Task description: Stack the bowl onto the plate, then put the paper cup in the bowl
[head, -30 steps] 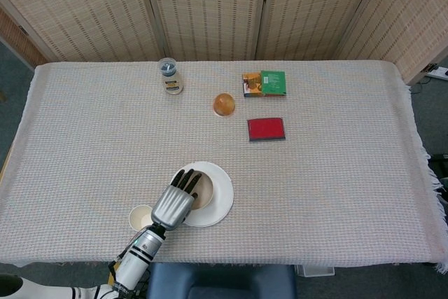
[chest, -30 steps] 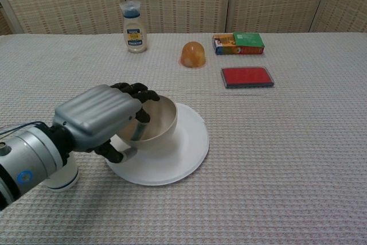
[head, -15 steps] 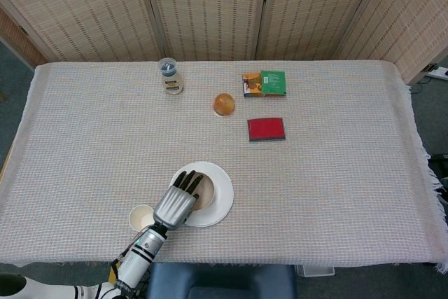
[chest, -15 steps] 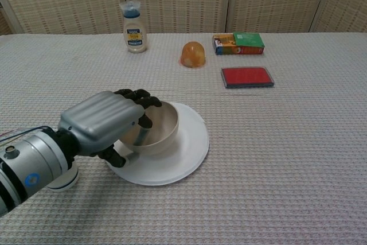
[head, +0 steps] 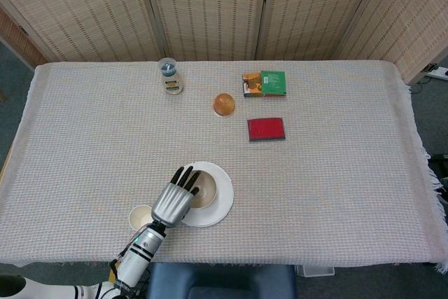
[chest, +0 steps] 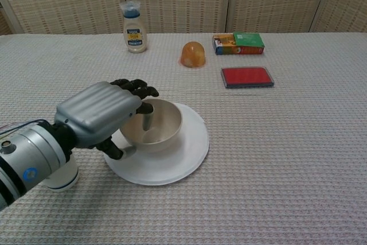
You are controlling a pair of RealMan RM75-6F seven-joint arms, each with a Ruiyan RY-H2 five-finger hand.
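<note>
The beige bowl (head: 204, 190) (chest: 163, 121) sits level on the white plate (head: 220, 201) (chest: 186, 150) near the table's front edge. My left hand (head: 173, 201) (chest: 97, 113) is at the bowl's left rim, fingers spread over it. One finger still reaches down inside the bowl, and the thumb hangs outside, by the plate's left edge. The paper cup (head: 141, 216) (chest: 62, 179) stands left of the plate, largely hidden behind my left forearm in the chest view. My right hand shows in neither view.
A small bottle (head: 169, 76) (chest: 133, 27) stands at the back left. An orange dome-shaped object (head: 223, 104) (chest: 193, 54), an orange-and-green box (head: 264, 83) (chest: 238, 43) and a red case (head: 266, 129) (chest: 248, 77) lie beyond the plate.
The bowl has settled flat on the plate. My left hand's fingers have opened slightly.
</note>
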